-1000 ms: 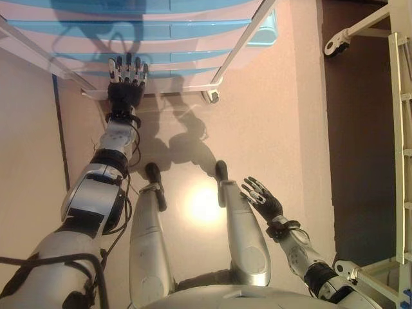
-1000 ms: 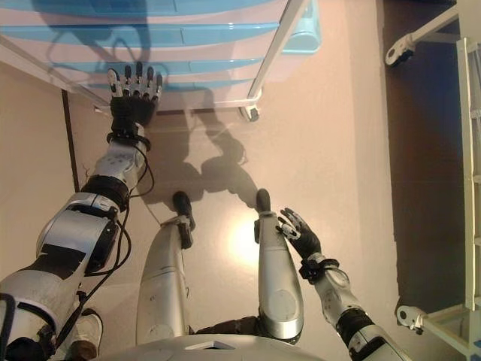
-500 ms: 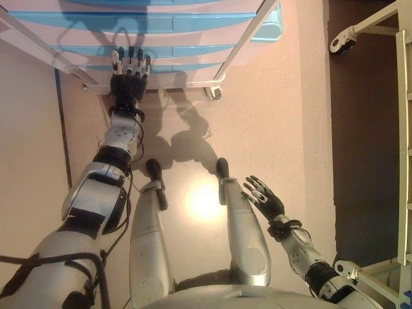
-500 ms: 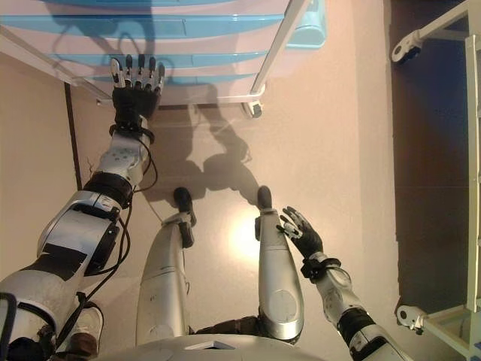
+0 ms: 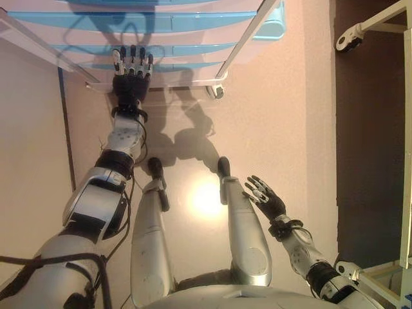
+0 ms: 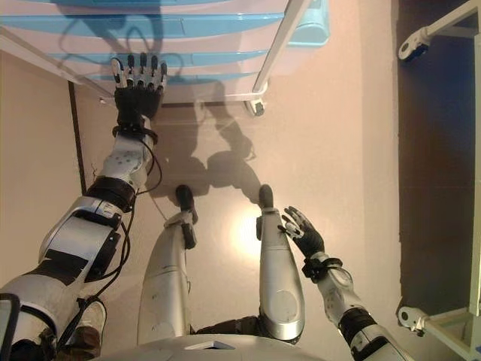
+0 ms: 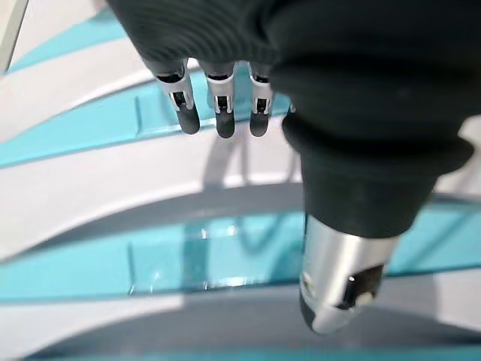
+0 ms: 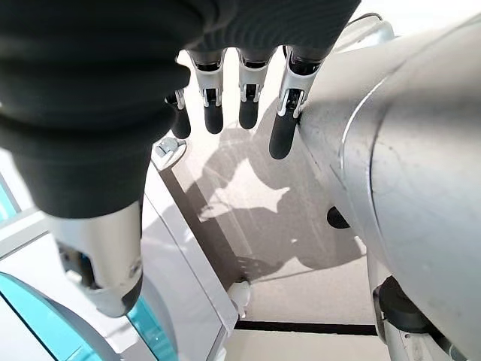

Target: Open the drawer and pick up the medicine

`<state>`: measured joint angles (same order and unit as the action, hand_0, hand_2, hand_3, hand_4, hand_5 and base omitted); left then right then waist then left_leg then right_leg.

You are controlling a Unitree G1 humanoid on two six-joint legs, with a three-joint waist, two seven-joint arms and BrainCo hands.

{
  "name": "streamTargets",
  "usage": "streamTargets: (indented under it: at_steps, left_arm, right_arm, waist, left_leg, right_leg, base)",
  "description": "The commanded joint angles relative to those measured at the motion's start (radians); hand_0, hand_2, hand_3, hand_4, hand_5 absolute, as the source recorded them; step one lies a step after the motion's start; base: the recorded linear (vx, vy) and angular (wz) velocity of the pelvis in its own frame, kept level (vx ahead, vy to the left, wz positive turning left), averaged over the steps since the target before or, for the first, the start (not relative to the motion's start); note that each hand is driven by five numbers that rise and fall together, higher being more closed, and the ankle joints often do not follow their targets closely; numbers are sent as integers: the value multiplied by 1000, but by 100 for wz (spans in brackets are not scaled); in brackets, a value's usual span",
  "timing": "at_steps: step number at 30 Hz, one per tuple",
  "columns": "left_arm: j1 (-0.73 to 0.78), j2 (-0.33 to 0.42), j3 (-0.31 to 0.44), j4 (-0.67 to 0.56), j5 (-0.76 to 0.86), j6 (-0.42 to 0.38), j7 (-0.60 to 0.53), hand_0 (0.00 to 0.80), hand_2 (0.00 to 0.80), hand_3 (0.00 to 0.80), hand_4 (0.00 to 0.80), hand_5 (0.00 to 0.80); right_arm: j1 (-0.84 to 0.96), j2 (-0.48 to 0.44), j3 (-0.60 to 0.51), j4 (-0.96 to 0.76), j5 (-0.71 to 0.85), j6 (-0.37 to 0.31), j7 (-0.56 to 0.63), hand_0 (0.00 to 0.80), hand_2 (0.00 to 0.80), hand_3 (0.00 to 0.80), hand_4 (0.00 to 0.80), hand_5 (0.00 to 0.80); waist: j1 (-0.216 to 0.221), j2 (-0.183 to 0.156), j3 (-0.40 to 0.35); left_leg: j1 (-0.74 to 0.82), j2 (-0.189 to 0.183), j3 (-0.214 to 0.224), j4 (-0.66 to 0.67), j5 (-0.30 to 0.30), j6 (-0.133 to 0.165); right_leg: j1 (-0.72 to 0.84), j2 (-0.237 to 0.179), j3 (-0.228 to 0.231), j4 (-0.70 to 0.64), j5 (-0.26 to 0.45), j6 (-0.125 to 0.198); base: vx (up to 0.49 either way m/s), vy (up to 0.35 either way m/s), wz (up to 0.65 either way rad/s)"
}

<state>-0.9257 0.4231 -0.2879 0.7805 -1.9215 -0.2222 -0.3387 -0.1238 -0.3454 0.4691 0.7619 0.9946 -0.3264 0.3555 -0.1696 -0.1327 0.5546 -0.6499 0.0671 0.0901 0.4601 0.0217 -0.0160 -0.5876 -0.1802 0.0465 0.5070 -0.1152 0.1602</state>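
The left hand hovers with straight fingers at the drawer unit. It should hook one blue handle squarely. The right hand hangs relaxed.

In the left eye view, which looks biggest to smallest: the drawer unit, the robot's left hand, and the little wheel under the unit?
1. Drawer unit, though cut off by the picture's edge.
2. Left hand, fingers straight.
3. Wheel, smallest.

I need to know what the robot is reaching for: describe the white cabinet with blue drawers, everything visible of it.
The white cabinet with blue drawers stands at the top of the head views: a stack of translucent light-blue fronts between white bands, plastic by the look, in a white frame on a caster. All drawers look closed. The left hand reaches its lower front with straight fingers; contact is unclear. No medicine shows.
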Motion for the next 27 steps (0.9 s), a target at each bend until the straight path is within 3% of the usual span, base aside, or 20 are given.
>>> streamTargets:
  at_steps: [1, 7, 20, 27]
  left_arm:
    - [-166, -18, 14, -158, 84, -17, -105, 0, 0, 0, 0, 0]
    - [-171, -18, 4, -194, 103, -34, -80, 0, 0, 0, 0, 0]
    - [-59, -61, 23, -195, 136, 22, -77, 0, 0, 0, 0, 0]
    - [-110, -34, 20, -166, 131, -15, -101, 0, 0, 0, 0, 0]
  right_arm:
    - [112, -24, 50, -53, -28, 33, 1, 0, 0, 0, 0, 0]
    - [114, -27, 40, -49, -22, 36, 11, 0, 0, 0, 0, 0]
    - [115, -19, 30, -63, -47, 45, -11, 0, 0, 0, 0, 0]
    - [116, -25, 37, -56, -40, 46, 2, 0, 0, 0, 0, 0]
  waist:
    - [-8, 68, -35]
    - [-6, 68, -35]
    - [4, 74, -35]
    - [-3, 70, -35]
  left_leg:
    - [87, -65, 75, 8, -175, 74]
    - [84, -66, 74, 16, -178, 74]
    - [91, -68, 74, 3, -166, 74]
    - [92, -64, 78, 13, -170, 76]
  right_leg:
    - [-47, 55, -80, -45, 116, -70]
    - [-45, 51, -82, -47, 121, -70]
    - [-36, 52, -89, -44, 111, -73]
    - [-36, 53, -85, -39, 114, -72]
  base:
    - [0, 0, 0]
    - [0, 0, 1]
    - [0, 2, -1]
    - [0, 0, 0]
